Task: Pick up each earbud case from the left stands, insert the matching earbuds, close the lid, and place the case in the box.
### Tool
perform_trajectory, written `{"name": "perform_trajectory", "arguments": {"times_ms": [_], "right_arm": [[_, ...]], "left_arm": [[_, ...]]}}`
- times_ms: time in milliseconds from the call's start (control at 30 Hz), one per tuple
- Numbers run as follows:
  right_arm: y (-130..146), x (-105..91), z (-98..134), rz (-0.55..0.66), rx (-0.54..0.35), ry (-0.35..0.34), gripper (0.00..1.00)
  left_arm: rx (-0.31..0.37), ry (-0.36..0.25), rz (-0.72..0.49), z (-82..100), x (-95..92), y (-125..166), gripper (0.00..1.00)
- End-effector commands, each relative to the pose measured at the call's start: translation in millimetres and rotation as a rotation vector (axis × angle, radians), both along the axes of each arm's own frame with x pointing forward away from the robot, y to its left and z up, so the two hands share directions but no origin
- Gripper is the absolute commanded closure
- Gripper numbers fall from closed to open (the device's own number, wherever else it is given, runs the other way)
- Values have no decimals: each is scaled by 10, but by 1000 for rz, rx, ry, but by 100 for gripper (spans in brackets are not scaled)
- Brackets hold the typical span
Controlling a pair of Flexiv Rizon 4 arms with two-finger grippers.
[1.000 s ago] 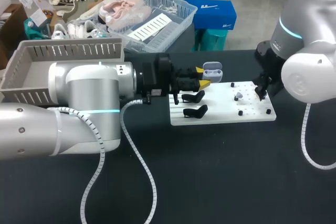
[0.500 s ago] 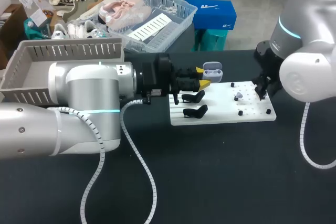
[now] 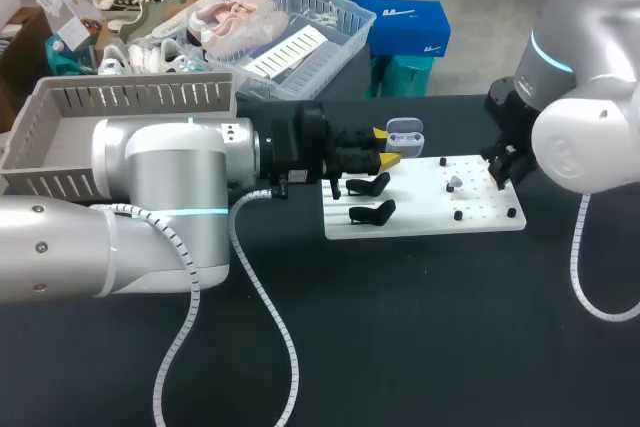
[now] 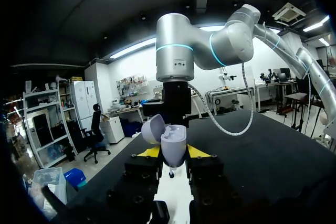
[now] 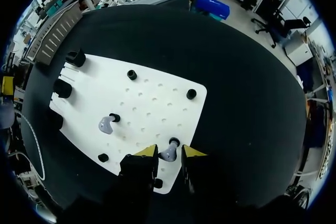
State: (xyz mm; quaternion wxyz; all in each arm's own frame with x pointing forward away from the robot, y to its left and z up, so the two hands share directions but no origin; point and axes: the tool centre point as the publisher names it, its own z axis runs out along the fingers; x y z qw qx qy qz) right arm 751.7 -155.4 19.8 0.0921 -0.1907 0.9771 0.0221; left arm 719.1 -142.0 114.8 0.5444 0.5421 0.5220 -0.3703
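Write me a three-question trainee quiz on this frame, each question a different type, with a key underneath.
1. True or false: the earbud case held in the left claw has its lid closed.
2. How many earbuds show at the white pegboard in the right wrist view? A) one B) two C) four
3. Fill the gap: the right claw hovers low over the pegboard, right at a pale ____.

Key: 1. False, the lid stands open. 2. B. 3. earbud.
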Motion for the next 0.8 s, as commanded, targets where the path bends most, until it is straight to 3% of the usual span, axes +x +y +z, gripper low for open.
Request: {"name": "perform_trajectory", "arguments": {"times_ms": [33,300,433,567,800], "right_arm": [[3,-7,-2,-4,-3,1,77],[-5,-37,8,-12,-9,9,78],[-2,-45,10,-14,-10,11,84],[-6,-50,6,-20,-6,11,99],[-23,-65,46,-34,-11,12,100]], "left_arm": [[-3,-2,3,-5,-4,0,100],[-3,-2,3,-5,-4,0,100],[-3,-2,3,-5,-4,0,100],[-3,-2,3,-5,-4,0,100],[-3,-2,3,-5,-4,0,100]]}}
